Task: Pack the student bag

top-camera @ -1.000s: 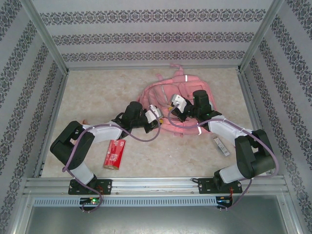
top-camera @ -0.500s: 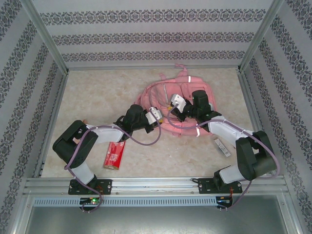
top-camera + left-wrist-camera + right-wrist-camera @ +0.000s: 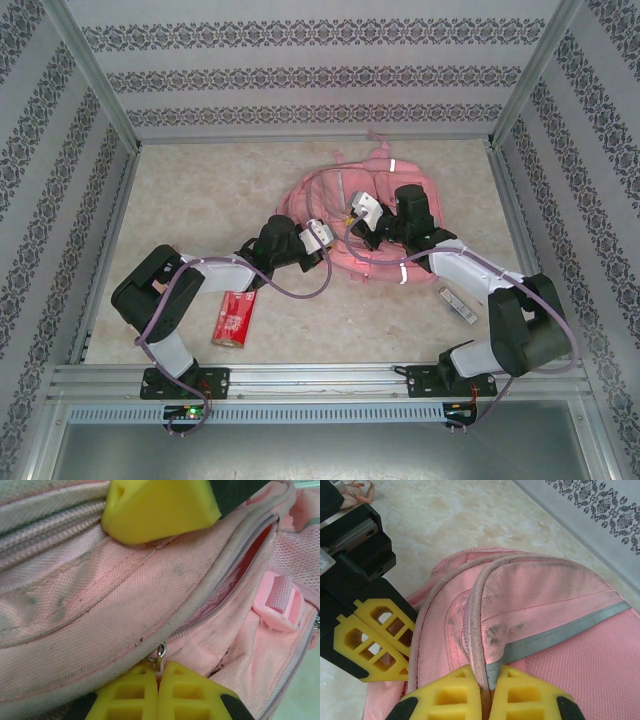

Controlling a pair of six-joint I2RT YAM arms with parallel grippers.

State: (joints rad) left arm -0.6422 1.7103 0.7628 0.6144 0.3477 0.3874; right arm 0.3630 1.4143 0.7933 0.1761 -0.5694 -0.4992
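Left tool (image 3: 159, 669) clamps zip pull (image 3: 160, 652), right tool (image 3: 487, 674) piping (image 3: 474, 625); student bag (image 3: 335, 190) lies top toward the left

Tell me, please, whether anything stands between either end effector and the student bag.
Nothing visible does. The left end effector is shut on the zip pull of the student bag, and the right end effector is shut on its piped seam beside a reflective strip.

Pink student bag (image 3: 332, 195) on the table (image 3: 200, 200), red packet (image 3: 236, 317) well apart
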